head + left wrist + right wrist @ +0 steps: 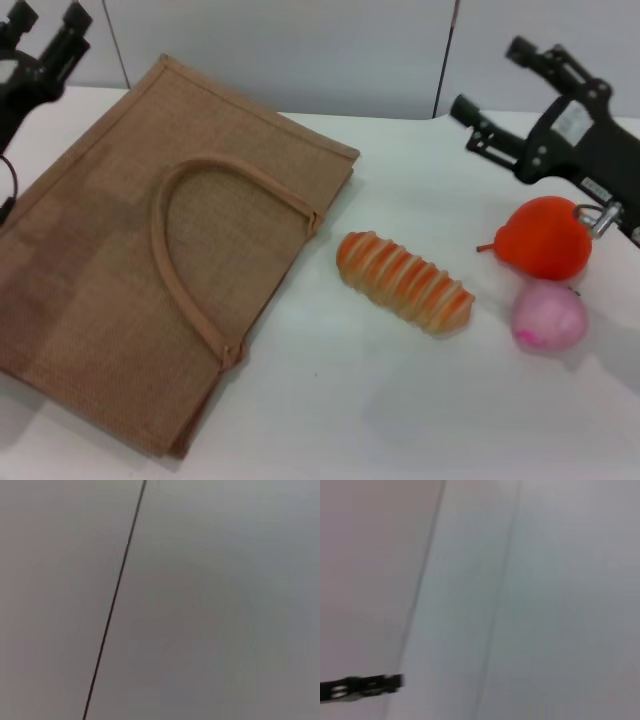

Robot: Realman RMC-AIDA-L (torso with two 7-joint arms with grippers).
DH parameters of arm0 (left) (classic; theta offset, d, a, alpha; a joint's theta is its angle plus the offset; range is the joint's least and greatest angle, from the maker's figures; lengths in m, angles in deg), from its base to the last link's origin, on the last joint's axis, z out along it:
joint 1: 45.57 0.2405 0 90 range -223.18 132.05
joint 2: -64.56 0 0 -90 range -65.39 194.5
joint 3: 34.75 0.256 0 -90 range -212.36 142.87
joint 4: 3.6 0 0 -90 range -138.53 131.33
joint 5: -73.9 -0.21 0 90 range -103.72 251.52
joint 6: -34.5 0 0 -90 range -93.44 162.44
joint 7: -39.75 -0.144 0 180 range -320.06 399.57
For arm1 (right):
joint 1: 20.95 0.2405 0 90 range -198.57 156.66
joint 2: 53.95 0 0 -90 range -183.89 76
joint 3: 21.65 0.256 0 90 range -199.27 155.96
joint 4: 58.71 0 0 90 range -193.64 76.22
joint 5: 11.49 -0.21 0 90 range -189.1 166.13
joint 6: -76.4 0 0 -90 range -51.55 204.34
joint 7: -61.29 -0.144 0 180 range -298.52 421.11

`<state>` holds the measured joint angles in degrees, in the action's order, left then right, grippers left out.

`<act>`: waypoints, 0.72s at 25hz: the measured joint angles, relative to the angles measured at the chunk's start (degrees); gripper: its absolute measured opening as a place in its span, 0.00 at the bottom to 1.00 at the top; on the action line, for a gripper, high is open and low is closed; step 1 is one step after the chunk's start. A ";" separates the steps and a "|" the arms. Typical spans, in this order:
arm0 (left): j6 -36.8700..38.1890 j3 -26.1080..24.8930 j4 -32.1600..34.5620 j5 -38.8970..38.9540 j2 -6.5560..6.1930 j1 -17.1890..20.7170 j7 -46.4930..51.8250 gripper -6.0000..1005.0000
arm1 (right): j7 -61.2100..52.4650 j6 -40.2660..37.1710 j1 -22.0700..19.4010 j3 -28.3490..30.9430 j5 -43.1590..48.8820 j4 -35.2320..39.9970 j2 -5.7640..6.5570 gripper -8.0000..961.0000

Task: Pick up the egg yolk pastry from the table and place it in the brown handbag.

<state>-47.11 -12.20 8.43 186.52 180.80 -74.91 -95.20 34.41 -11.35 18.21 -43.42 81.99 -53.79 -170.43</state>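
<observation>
Grippers: the right gripper (492, 82) is raised above the table's far right side, its black fingers spread apart with nothing between them; the left gripper (42, 30) is raised at the far left corner, fingers likewise spread and bare. Brown handbag (130, 250) lies flat on the white table (400, 400), its looped handle on top. Striped bread (405, 282) sits right of it, an orange pear (543, 238) and a pink ball (549, 316) farther right, touching. Egg yolk pastry: not seen in any view.
</observation>
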 joint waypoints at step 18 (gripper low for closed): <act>-0.17 -0.12 -13.68 11.05 0.39 -2.04 -27.65 0.77 | 16.32 9.81 -2.34 7.17 -31.45 -13.29 -0.06 0.92</act>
<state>-47.28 -12.32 -5.25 197.56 181.20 -76.95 -122.86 50.72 -1.55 15.87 -36.25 50.55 -67.08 -170.49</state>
